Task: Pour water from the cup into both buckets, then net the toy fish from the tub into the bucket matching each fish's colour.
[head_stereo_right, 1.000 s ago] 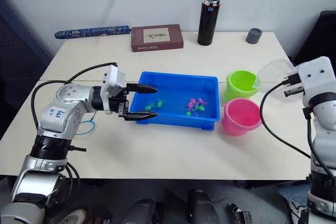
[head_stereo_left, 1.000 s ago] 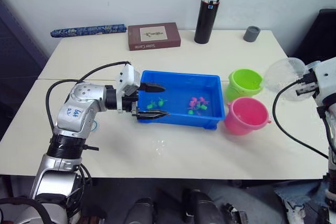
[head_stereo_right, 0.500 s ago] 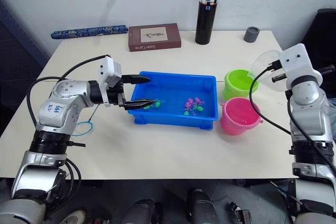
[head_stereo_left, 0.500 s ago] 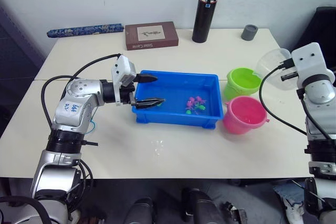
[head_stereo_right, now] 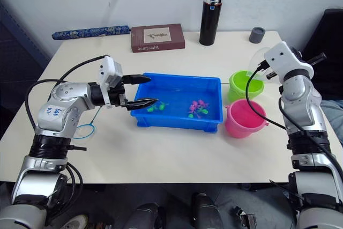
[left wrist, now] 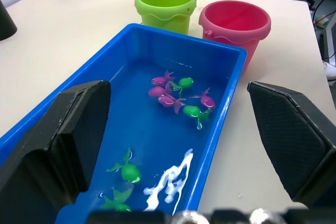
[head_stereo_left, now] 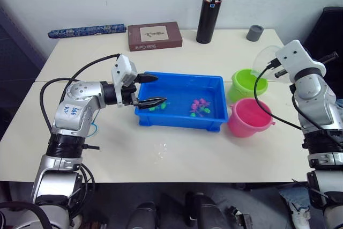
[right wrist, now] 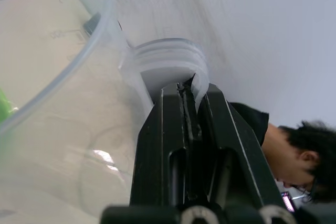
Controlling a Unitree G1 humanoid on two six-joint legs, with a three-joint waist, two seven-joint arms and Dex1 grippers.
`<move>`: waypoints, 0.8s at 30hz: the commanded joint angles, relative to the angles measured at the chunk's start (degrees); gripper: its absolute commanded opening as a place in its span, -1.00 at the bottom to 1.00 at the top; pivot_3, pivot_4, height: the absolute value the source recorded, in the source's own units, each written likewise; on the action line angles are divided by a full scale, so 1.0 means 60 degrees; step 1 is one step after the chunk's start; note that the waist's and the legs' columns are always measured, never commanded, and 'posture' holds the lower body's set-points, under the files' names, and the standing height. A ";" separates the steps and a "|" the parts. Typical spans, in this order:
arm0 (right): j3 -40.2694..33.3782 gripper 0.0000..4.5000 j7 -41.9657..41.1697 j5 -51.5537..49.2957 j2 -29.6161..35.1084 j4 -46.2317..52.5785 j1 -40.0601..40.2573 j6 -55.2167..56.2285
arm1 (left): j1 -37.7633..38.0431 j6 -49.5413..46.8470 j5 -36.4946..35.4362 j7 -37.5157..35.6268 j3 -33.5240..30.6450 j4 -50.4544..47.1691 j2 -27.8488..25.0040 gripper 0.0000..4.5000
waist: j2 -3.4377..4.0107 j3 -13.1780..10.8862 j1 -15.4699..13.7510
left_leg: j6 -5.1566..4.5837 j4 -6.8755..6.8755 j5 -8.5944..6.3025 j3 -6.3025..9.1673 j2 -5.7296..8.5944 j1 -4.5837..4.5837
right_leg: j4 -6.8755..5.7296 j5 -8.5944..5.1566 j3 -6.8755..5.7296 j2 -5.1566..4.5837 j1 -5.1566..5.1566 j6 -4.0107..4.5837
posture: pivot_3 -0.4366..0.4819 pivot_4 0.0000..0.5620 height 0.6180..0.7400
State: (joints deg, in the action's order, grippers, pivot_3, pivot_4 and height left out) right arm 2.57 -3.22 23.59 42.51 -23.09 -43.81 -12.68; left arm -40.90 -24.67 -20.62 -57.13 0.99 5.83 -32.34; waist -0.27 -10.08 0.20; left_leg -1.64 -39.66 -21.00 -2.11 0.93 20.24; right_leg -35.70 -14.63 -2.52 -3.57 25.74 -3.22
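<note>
The right jaws (right wrist: pixel 191 95) pinch the clear cup (head_stereo_left: pixel 266 64) by its handle, tipped just above the green bucket (head_stereo_left: pixel 248 83) — evidently to pour — while the left jaws (head_stereo_left: pixel 151 89) stand spread across the tub (head_stereo_left: pixel 182 124) end, hovering above it without touching.

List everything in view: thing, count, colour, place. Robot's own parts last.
Table: one, cream.
Tub: one, blue, table centre.
Fish: about seven, green and pink-purple, in the tub.
Buckets: two, green and pink, right of the tub.
Cup: one, clear, held above the green bucket.
Net: one, blue rim, by the left arm.
Flask: one, black, far edge.
Cap: one, grey, right of the flask.
Box: one, brown, far edge.
Roll: one, blue patterned, far left.
Left gripper: open, over the tub's left end.
Right gripper: shut on the cup.
</note>
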 commanded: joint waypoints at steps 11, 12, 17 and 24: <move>0.0711 -0.97 0.0424 0.1596 0.0601 0.0024 -0.0270 0.0789 | 0.0291 -0.0215 -0.0258 0.0196 -0.0295 -0.0798 -0.0108 1.00 | 0.0000 0.0000 0.0011 | 0.0001 -0.0002 0.0000 0.0000 -0.0001 0.0000 | 0.0000 0.0000 0.0000 0.0001 0.0001 0.0000 | -0.05 -0.47 1.00; 0.0752 -0.97 0.0455 0.1704 0.0621 0.0017 -0.0271 0.0836 | 0.0325 -0.0237 -0.0261 0.0209 -0.0306 -0.0844 -0.0120 1.00 | 0.0000 0.0000 0.0012 | 0.0002 -0.0002 0.0000 0.0000 -0.0001 0.0000 | 0.0000 0.0000 0.0000 0.0001 0.0001 0.0000 | -0.05 -0.47 1.00; 0.1026 -0.97 0.0700 0.2289 0.0690 -0.0086 -0.0351 0.0985 | 0.0465 -0.0345 -0.0311 0.0263 -0.0383 -0.1032 -0.0214 1.00 | 0.0000 0.0000 0.0013 | 0.0003 -0.0002 0.0000 0.0000 -0.0001 0.0000 | 0.0000 0.0000 0.0000 0.0001 0.0001 0.0000 | -0.05 -0.47 1.00; 0.1466 -0.97 0.1140 0.3123 0.0801 -0.0370 -0.0571 0.1301 | 0.0635 -0.0475 -0.0387 0.0360 -0.0459 -0.1286 -0.0311 1.00 | 0.0000 0.0000 0.0015 | 0.0004 -0.0004 0.0000 0.0000 0.0000 0.0001 | 0.0001 0.0000 0.0001 0.0001 0.0002 0.0000 | -0.05 -0.47 1.00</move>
State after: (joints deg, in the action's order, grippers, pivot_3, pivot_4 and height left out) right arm 11.75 1.88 40.57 45.31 -25.83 -45.27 -5.82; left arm -37.41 -27.57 -22.16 -55.17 0.02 0.39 -33.43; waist -0.27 -10.09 0.29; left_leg -1.62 -39.69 -21.01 -2.11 0.93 20.25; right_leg -35.70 -14.63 -2.51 -3.57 25.75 -3.22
